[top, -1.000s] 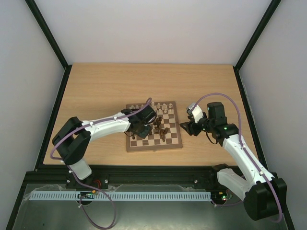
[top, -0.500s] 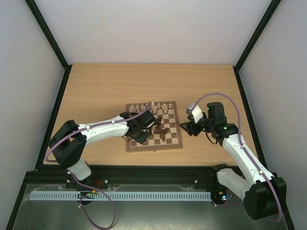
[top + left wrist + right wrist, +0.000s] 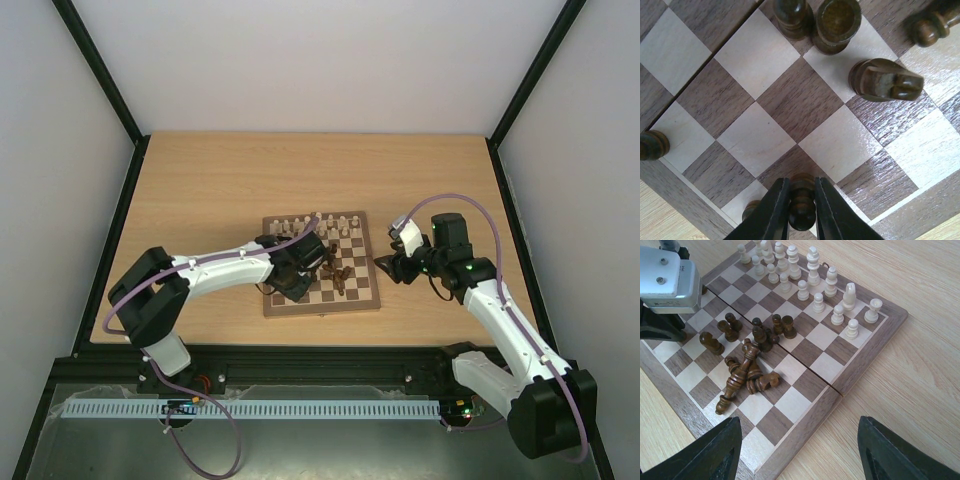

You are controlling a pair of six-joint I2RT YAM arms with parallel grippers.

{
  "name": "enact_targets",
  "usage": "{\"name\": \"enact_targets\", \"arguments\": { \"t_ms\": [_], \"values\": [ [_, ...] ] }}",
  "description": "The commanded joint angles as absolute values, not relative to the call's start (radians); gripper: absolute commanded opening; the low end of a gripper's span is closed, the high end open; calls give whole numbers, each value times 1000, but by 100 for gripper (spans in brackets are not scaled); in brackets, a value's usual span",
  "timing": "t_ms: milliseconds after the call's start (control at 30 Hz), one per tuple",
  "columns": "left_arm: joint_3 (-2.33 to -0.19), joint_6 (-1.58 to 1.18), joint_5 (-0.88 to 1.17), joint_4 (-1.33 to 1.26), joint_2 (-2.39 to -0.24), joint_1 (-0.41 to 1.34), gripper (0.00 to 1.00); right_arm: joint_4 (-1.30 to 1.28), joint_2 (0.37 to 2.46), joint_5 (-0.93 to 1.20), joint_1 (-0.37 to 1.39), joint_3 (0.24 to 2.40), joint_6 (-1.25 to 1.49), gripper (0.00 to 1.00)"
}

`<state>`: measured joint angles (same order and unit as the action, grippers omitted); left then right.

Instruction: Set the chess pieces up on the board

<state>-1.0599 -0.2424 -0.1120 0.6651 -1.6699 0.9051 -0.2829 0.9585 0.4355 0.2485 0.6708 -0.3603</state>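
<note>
The board (image 3: 366, 301) lies mid-table. Pale chess pieces (image 3: 320, 224) stand in rows along its far edge, also in the right wrist view (image 3: 810, 275). Dark pieces (image 3: 338, 276) stand and lie in a heap mid-board (image 3: 747, 371). My left gripper (image 3: 288, 284) is over the board's near-left part, shut on an upright dark pawn (image 3: 801, 207) near the board's border. A dark knight (image 3: 885, 82), a rook (image 3: 837, 22) and another pawn (image 3: 651, 145) stand nearby. My right gripper (image 3: 386, 266) is open and empty, just above the board's right edge (image 3: 805, 455).
The board sits on a wooden table (image 3: 200, 190) walled by white panels and black frame bars (image 3: 128, 215). My left gripper's housing (image 3: 662, 272) shows over the board's far-left squares in the right wrist view. Bare table lies right of the board (image 3: 920, 340).
My left gripper has shifted slightly toward the board's near-left corner, lower over the squares. The right arm has not moved.
</note>
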Motion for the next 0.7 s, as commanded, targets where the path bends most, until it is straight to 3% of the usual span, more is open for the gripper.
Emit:
{"name": "enact_targets", "arguments": {
  "t_ms": [0, 333, 433, 567, 667],
  "values": [
    [-1065, -237, -129, 691, -1684, 912, 17, -301, 966, 453, 245, 663, -376, 64],
    [-1062, -238, -135, 687, -1671, 911, 18, -302, 965, 448, 245, 662, -376, 65],
    [-1068, -234, -128, 689, -1664, 911, 23, -302, 965, 448, 245, 662, -377, 65],
    [-1083, -231, -128, 698, -1623, 912, 37, -302, 966, 449, 245, 662, -377, 65],
    [-1099, -230, -124, 703, -1577, 910, 41, -301, 970, 449, 245, 661, -377, 65]
  ]
}}
